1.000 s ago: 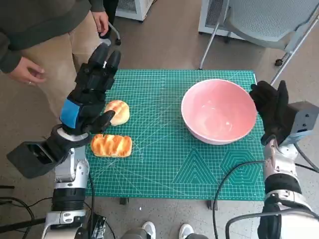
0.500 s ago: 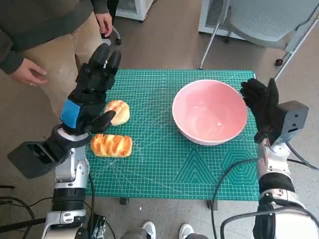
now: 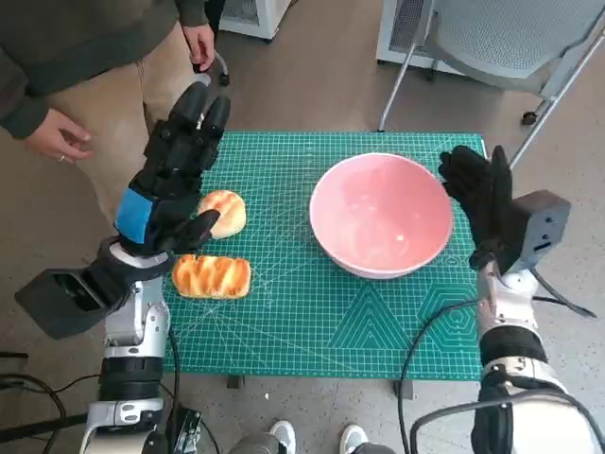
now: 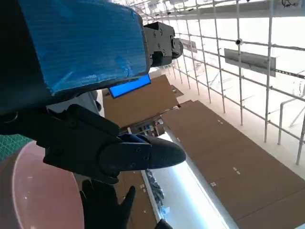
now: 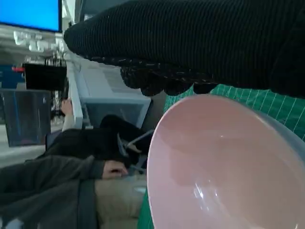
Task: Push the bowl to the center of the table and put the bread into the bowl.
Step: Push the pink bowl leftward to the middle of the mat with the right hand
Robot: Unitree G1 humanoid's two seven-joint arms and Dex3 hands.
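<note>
Green cutting mat [image 3: 312, 312] covers the small table, grey floor around. Pink bowl [image 3: 380, 214] sits approx. 2 o'clock of mat centre, empty. Right hand [image 3: 480, 194] w/ fingers straight and together, flat against bowl's 3 o'clock rim. Left hand [image 3: 175, 175] raised, fingers spread, holding nothing, above round bread [image 3: 223, 213]; long bread [image 3: 211, 275] at 9 o'clock edge. Person [image 3: 85, 66] at 10 o'clock, chair [image 3: 510, 43] at 1 o'clock.

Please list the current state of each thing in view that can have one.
Bowl: upright, empty, on the green mat.
Round bread: on the mat, not held.
Long bread: on the mat, not held.
Left hand: raised over the bread, holding nothing.
Right hand: flat against the bowl's rim.
</note>
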